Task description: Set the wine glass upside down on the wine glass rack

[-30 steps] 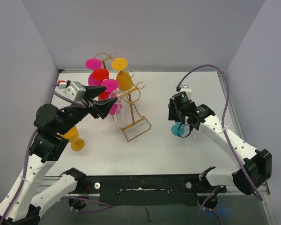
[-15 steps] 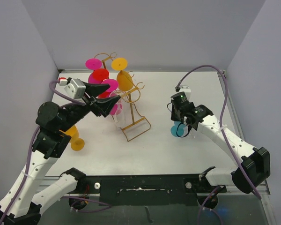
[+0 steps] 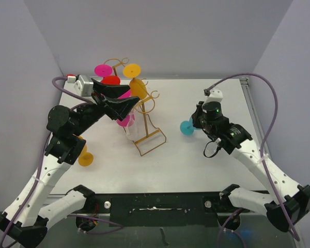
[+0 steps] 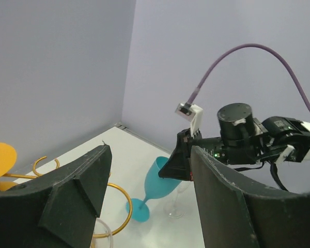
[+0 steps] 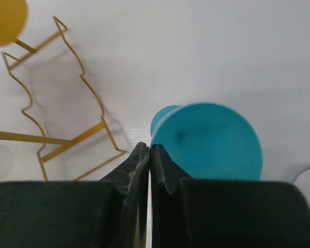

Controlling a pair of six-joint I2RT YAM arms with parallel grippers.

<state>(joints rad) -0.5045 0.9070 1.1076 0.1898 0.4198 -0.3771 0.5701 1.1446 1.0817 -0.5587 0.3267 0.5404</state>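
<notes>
A teal wine glass (image 3: 186, 127) is held tilted above the table right of the rack, with its foot low and its bowl raised (image 4: 163, 178). My right gripper (image 3: 194, 125) is shut on the bowl's rim; the pinch shows at the rim's left edge (image 5: 150, 150), and the bowl's mouth (image 5: 206, 139) faces the right wrist camera. The gold wire wine glass rack (image 3: 147, 139) stands at centre left, with magenta, red and orange glasses hanging on it upside down. My left gripper (image 3: 125, 99) hovers open above the rack, nothing between its fingers (image 4: 150, 150).
An orange glass (image 3: 85, 157) stands on the table by the left arm. A clear glass (image 3: 130, 126) hangs upside down on the rack. Another clear glass (image 4: 183, 206) stands in front and to the right of the teal one. Grey walls close in the left, back and right sides.
My right gripper closed on the teal glass's rim, tipped it and carried it back and to the left. My left arm lifted and swung back over the rack, still open.
</notes>
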